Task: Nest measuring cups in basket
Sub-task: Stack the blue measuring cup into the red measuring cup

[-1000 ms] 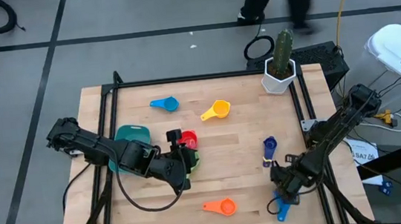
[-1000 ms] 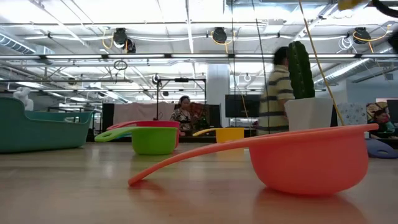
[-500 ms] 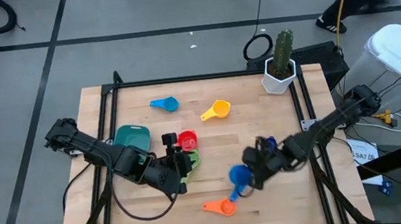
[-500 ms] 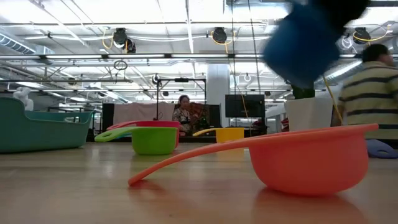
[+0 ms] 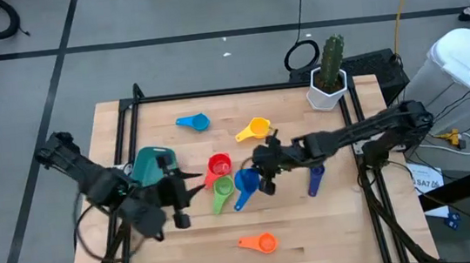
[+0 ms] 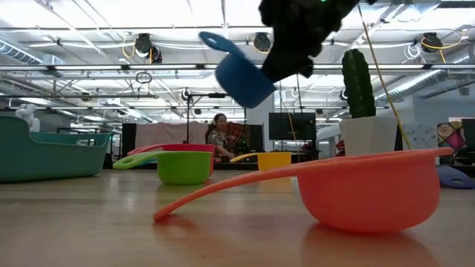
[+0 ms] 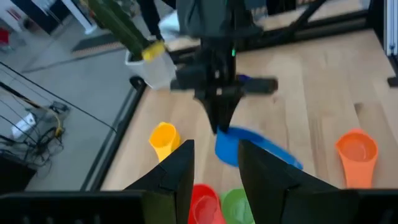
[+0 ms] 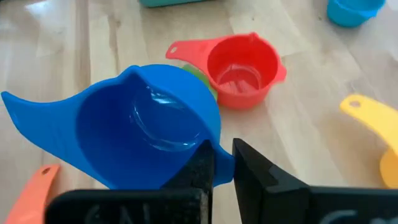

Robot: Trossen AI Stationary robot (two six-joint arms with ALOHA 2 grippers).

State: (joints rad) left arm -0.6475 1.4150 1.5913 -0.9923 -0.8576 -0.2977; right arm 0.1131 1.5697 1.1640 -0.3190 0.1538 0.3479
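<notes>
text: none readable | labels: none | brands: none | numbers: none | white sheet [image 5: 426, 178] beside the table's right edge: dark print on it, too small to read

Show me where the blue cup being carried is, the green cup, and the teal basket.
blue cup [image 8: 146, 134]: right wrist view, inside of its bowl.
green cup [image 6: 183, 167]: low view, side of its bowl.
basket [image 5: 153, 164]: high view, its inside floor.
</notes>
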